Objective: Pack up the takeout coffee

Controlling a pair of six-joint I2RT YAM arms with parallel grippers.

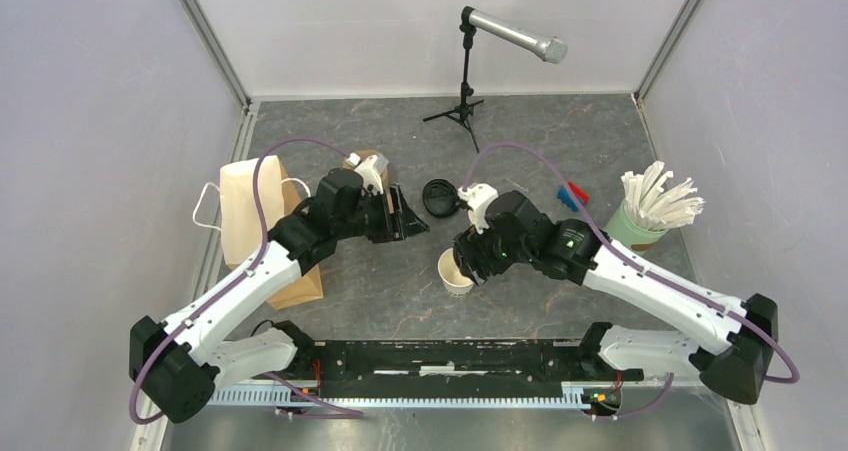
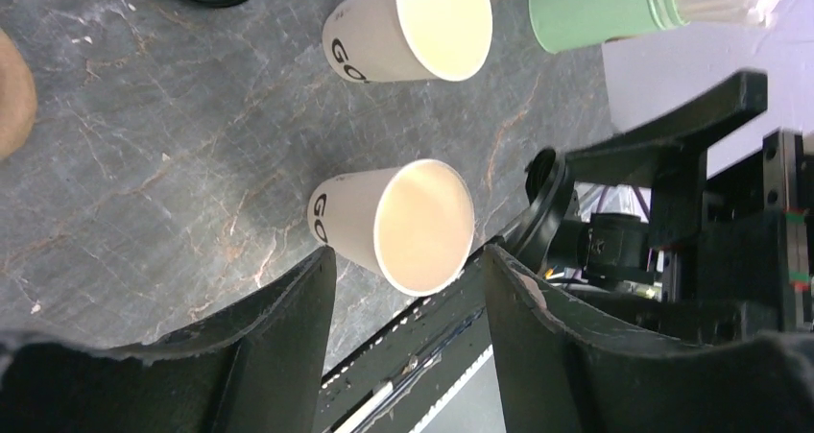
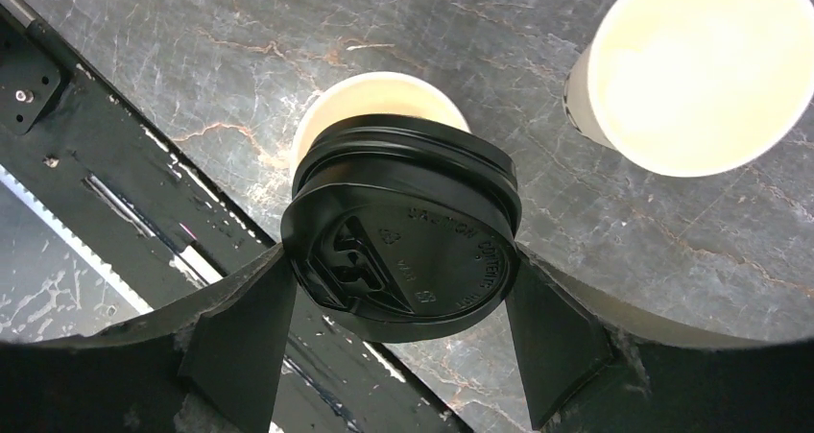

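Observation:
Two white paper cups with dark lettering stand without lids on the table. In the left wrist view the nearer cup (image 2: 398,224) is just ahead of my open left gripper (image 2: 408,279), and the other cup (image 2: 413,25) is farther on. My right gripper (image 3: 401,260) holds a round black lid (image 3: 403,227) by its rim, just above one open cup (image 3: 379,102). The second open cup (image 3: 696,68) stands beside it. From above, only one cup (image 1: 455,273) shows under the right gripper (image 1: 466,254). The left gripper (image 1: 410,216) hovers empty near the carrier.
A spare black lid (image 1: 440,196) lies mid-table. The brown cup carrier (image 1: 366,161) and a paper bag (image 1: 255,226) are on the left. The green cup of straws (image 1: 640,221) stands on the right and a microphone stand (image 1: 465,91) at the back.

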